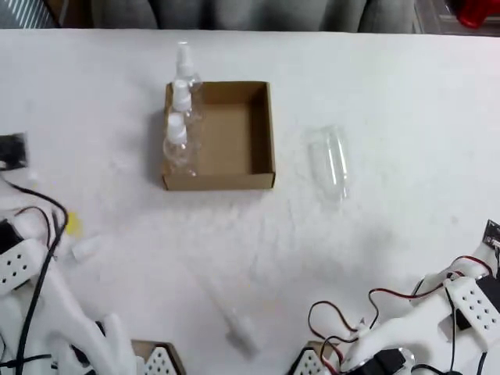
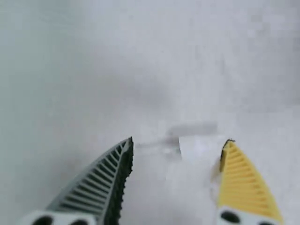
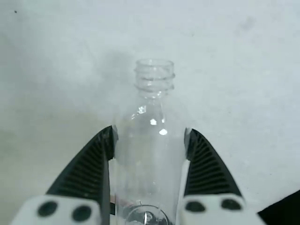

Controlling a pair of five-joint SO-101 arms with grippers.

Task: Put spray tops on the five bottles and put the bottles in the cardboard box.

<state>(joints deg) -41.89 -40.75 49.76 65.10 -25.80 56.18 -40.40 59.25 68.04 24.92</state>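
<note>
Over the white table [image 1: 391,94], my right gripper [image 3: 150,131] clamps an uncapped bottle [image 3: 153,93] while my left gripper [image 2: 179,140] gapes around a loose spray top [image 2: 199,150]; the slick bottle could twist free during capping.

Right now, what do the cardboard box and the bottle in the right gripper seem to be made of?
The box: brown cardboard, matte; dull tan walls with raw edges. The bottle in the right gripper: probably clear glossy plastic, though glass is possible; the table shows through it, bright highlights sit on its shoulder, and its neck is threaded.
</note>
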